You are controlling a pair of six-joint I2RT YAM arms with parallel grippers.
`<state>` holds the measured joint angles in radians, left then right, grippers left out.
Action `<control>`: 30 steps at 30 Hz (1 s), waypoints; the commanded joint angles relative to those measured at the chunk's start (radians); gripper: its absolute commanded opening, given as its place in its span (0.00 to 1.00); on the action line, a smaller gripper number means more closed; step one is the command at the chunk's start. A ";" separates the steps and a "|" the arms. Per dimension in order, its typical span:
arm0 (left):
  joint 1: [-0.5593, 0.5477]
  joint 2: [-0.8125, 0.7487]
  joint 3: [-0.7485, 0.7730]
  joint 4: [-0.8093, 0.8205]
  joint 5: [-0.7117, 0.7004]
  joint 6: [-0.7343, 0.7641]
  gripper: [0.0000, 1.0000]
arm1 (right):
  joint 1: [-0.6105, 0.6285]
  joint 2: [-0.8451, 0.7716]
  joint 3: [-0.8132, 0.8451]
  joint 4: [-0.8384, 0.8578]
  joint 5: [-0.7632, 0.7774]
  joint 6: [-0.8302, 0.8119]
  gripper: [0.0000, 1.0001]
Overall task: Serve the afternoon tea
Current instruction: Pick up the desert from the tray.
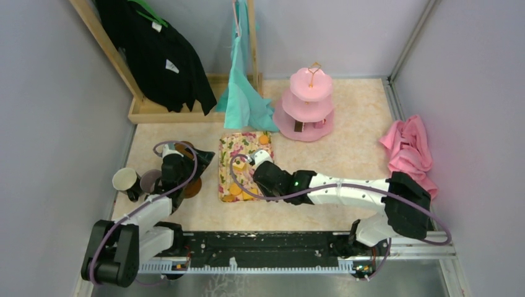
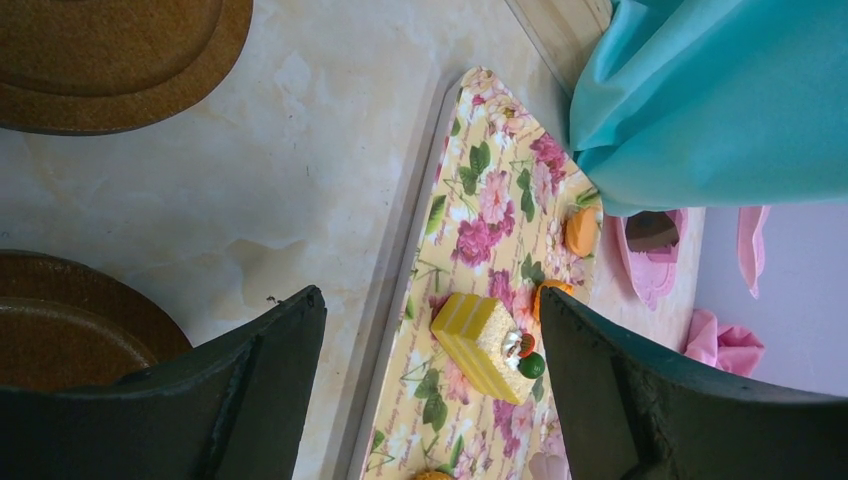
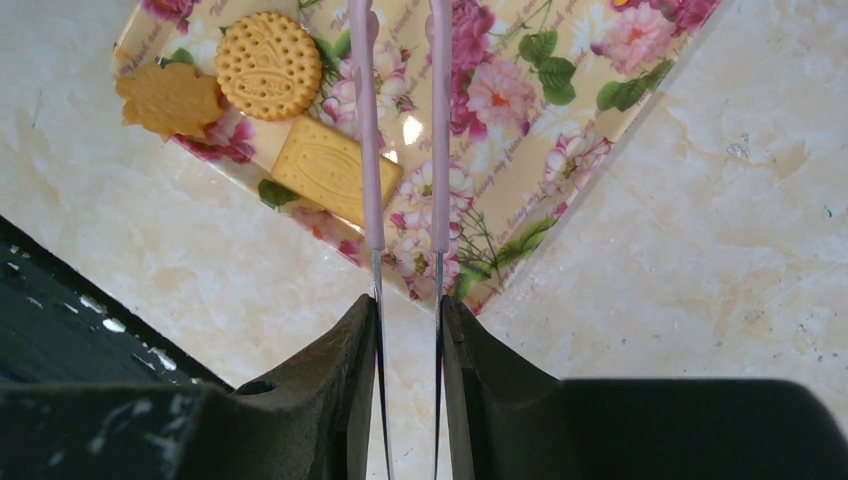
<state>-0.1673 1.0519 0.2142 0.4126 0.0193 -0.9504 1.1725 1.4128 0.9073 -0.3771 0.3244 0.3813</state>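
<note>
- While both arms hang over the table, the cream mug (image 1: 125,179) and the mauve-grey mug (image 1: 148,180) sit side by side at the far left edge, roughly 9 o'clock from table centre.
- Two brown saucers: one saucer (image 1: 184,148) at 2 o'clock of the mauve-grey mug, a second saucer (image 1: 193,187) at its 3 o'clock. The left arm partly covers both.
- Left gripper (image 2: 432,320): fingers wide apart, nothing between them, above the seam where bare table meets the tray edge.
- Floral tray (image 1: 244,143) mid-table, 3 o'clock of the saucers. Snacks on it: yellow cake block (image 2: 485,345), orange piece (image 2: 581,231) at the far end. At the near corner lie a round biscuit (image 3: 269,65), a leaf biscuit (image 3: 170,98) and a rectangular biscuit (image 3: 335,168).
- Right gripper (image 3: 408,310): fingers narrow, clamped on pink tongs (image 3: 372,150). The tong arms stand slightly apart over the tray's near corner, one crossing the rectangular biscuit's edge. Cannot tell if it touches.
- Pink three-tier stand (image 1: 308,102) at 1 o'clock of the tray, well apart from both grippers. Gold loop (image 1: 316,67) on top, brown snack (image 1: 299,126) on the bottom tier.
- Pink cloth (image 1: 408,148) heaped at 3 o'clock by the right wall.
</note>
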 commanded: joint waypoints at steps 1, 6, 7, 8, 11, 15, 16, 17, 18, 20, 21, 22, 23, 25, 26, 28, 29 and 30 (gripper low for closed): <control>0.006 0.008 0.026 0.048 0.010 -0.007 0.83 | -0.027 0.017 0.010 0.073 -0.066 -0.051 0.29; 0.006 0.016 0.027 0.052 0.004 -0.004 0.83 | -0.062 0.048 0.017 0.084 -0.093 -0.064 0.30; 0.006 0.017 0.028 0.054 0.002 -0.002 0.83 | -0.069 0.052 0.017 0.087 -0.099 -0.066 0.30; 0.005 0.019 0.028 0.055 0.002 -0.003 0.83 | -0.080 0.057 0.017 0.090 -0.105 -0.068 0.30; 0.006 0.024 0.031 0.060 0.001 -0.005 0.83 | -0.101 0.076 0.023 0.091 -0.121 -0.078 0.31; 0.007 0.037 0.037 0.069 0.001 -0.009 0.83 | -0.122 0.097 0.038 0.090 -0.144 -0.093 0.33; 0.008 0.040 0.038 0.071 0.001 -0.012 0.83 | -0.125 0.099 0.042 0.088 -0.149 -0.096 0.33; 0.008 0.043 0.040 0.073 0.001 -0.013 0.83 | -0.128 0.104 0.046 0.087 -0.153 -0.099 0.33; 0.008 0.048 0.039 0.078 0.001 -0.015 0.83 | -0.131 0.107 0.049 0.084 -0.156 -0.104 0.34; 0.008 0.057 0.038 0.090 0.002 -0.022 0.83 | -0.137 0.113 0.055 0.079 -0.165 -0.110 0.34; 0.008 0.063 0.036 0.097 0.003 -0.026 0.84 | -0.139 0.115 0.059 0.077 -0.169 -0.113 0.35; 0.008 0.069 0.034 0.104 0.005 -0.030 0.83 | -0.141 0.116 0.061 0.076 -0.172 -0.116 0.35; 0.008 0.074 0.034 0.108 0.007 -0.033 0.83 | -0.143 0.116 0.063 0.076 -0.173 -0.117 0.35; 0.008 0.083 0.036 0.114 0.012 -0.039 0.83 | -0.146 0.119 0.065 0.077 -0.179 -0.120 0.36; 0.008 0.086 0.036 0.117 0.014 -0.040 0.83 | -0.148 0.120 0.065 0.078 -0.180 -0.122 0.36; 0.008 0.089 0.037 0.120 0.014 -0.041 0.82 | -0.150 0.123 0.066 0.082 -0.186 -0.123 0.36; 0.008 0.088 0.039 0.120 0.014 -0.042 0.82 | -0.151 0.125 0.067 0.083 -0.189 -0.125 0.36; 0.008 0.087 0.039 0.120 0.013 -0.041 0.82 | -0.151 0.128 0.071 0.084 -0.191 -0.126 0.36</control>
<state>-0.1673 1.1370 0.2295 0.4915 0.0200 -0.9798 1.0355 1.5333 0.9222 -0.3294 0.1520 0.2722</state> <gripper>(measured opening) 0.826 0.360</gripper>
